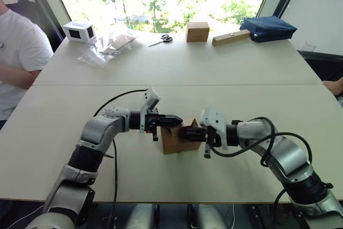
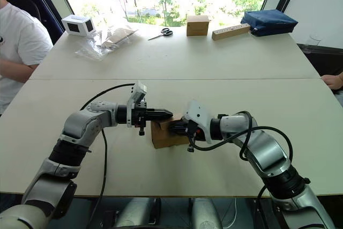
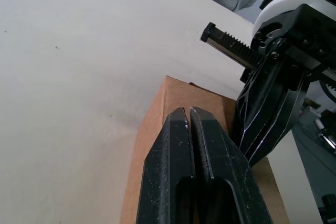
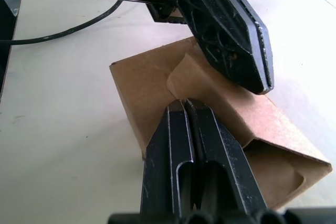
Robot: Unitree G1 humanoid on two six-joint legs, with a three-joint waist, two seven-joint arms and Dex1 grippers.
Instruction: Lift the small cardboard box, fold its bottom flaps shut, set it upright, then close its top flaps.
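The small cardboard box (image 1: 174,142) stands on the table between my two grippers. My left gripper (image 1: 180,118) is shut, its fingertips (image 3: 189,113) resting on the box's upper face. My right gripper (image 1: 182,131) is shut too, its tips (image 4: 184,103) against the top flaps (image 4: 210,85) from the other side. One top flap with a rounded edge lies over the box top, and a gap (image 4: 278,179) shows under the flaps at one end. The two grippers nearly meet above the box. The bottom flaps are hidden under the box.
At the table's far side lie a closed cube-shaped box (image 1: 197,31), a wooden block (image 1: 230,37), a blue bag (image 1: 268,28), scissors (image 1: 165,39), plastic bags (image 1: 107,46) and a white device (image 1: 79,30). A person (image 1: 16,63) sits at the left; a hand (image 1: 335,85) shows at the right edge.
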